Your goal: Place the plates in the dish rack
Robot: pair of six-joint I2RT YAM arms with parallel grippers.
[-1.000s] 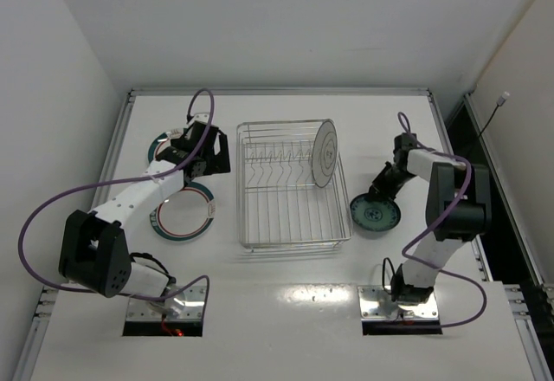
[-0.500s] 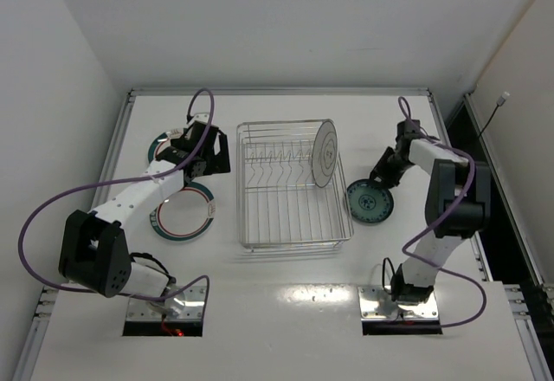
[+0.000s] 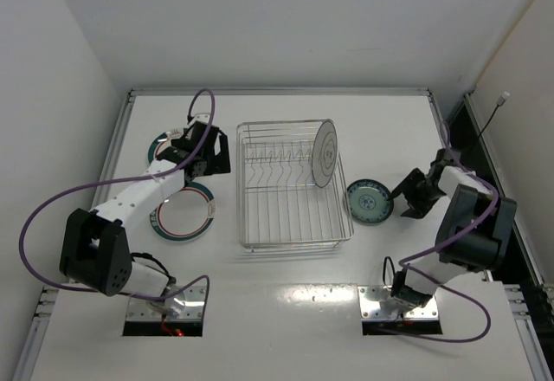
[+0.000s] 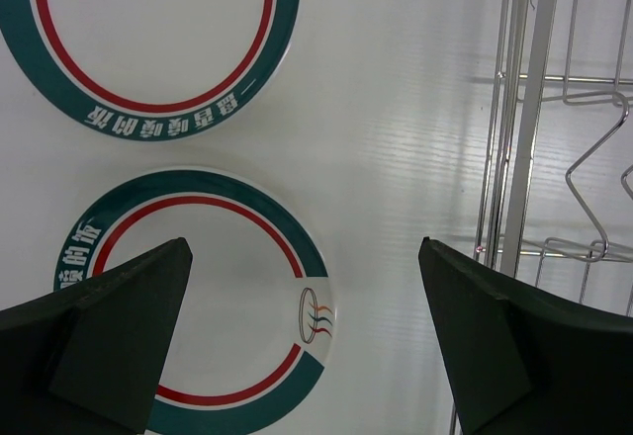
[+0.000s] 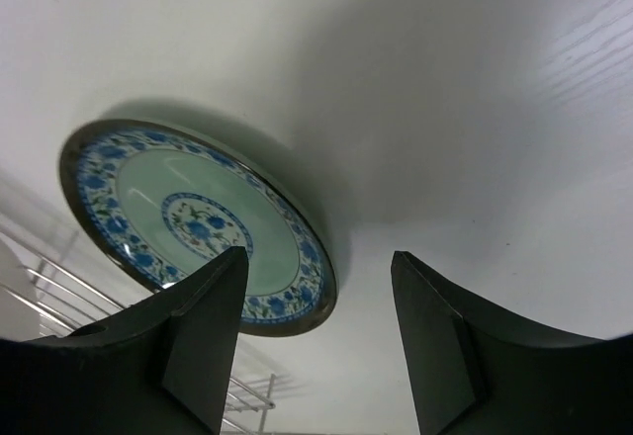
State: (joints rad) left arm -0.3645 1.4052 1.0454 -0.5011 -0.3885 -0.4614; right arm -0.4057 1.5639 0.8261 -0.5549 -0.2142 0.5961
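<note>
Teal-blue flower patterning rings the plate [image 5: 188, 222] nearest your right gripper [image 5: 316, 257]: a pale green centre, a small blue medallion in the middle and a dark outer edge. From above, you can see this plate sitting on the table [image 3: 286, 303] just beside the right side of the dish rack [image 3: 294, 225], outside it. Your right gripper's fingers are spread apart with nothing between them. It sits to the right of the plate, close to it and not gripping it.

Look at the silver wire rack in the middle of the table. It holds one plate, the white plate with thin dark rings [image 3: 325, 152]. That plate stands on edge at the right end of the row of upright prongs, its face turned towards the rest of the row.

Left of the rack, two more plates lie flat on the table. The near plate [image 3: 183, 212] shows a white centre and a teal rim with a red line inside it. The far plate [image 3: 158, 149] is partly hidden under your left arm, with its teal rim, red line and some white showing from above. The left wrist camera shows two plates side by side, each with a teal band, a red inner ring and white lettering on the teal.

Your left gripper [image 4: 304, 247] is wide apart and carries nothing, above the table between those plates and the rack's left wall.
</note>
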